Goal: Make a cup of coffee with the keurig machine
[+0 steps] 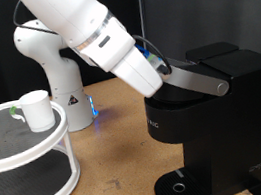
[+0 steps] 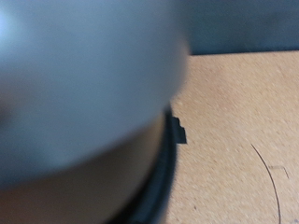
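Observation:
The black keurig machine (image 1: 219,112) stands at the exterior view's right, with its grey curved lid handle (image 1: 200,75) across the brew head and the round drip tray (image 1: 184,185) at its base. My gripper (image 1: 166,69) is down at the near end of that handle, on top of the brew head; its fingers are hidden by the hand. The white cup (image 1: 36,110) with a pale green handle stands on the top shelf of a round white rack at the left. In the wrist view a blurred grey surface (image 2: 84,84) fills most of the picture, very close.
The two-tier white rack (image 1: 24,157) with dark mesh shelves stands at the exterior view's left. The white robot base (image 1: 55,70) stands behind it. The wooden table (image 1: 111,162) lies between rack and machine. A thin cable (image 2: 271,177) lies on the wood.

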`<state>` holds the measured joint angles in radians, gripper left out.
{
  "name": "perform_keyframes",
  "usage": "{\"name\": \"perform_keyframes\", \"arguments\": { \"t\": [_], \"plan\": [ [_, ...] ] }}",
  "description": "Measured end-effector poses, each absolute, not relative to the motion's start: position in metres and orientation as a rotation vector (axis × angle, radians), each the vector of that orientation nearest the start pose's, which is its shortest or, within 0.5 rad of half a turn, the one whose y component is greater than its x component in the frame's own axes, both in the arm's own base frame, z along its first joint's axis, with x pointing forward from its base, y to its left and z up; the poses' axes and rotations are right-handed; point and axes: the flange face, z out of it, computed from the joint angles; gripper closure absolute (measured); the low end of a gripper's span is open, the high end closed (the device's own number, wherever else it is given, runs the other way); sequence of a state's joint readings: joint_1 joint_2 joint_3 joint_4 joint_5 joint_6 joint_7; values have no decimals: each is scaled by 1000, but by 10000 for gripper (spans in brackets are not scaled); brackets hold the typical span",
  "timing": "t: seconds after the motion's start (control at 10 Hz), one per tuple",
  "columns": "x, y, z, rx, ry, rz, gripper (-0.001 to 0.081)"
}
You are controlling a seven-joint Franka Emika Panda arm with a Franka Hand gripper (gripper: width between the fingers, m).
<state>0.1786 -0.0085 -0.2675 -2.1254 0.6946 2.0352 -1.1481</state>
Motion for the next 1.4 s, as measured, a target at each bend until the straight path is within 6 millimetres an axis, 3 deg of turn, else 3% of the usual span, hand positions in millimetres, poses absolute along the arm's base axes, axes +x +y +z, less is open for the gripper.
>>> {"name": "perform_keyframes", "arguments": {
  "t": [1.0,1.4],
  "plan": [
    [517,-21,463,-2338,-919,-460,806],
    [514,-9,458,-2370,-947,-396,806]
  ]
}}
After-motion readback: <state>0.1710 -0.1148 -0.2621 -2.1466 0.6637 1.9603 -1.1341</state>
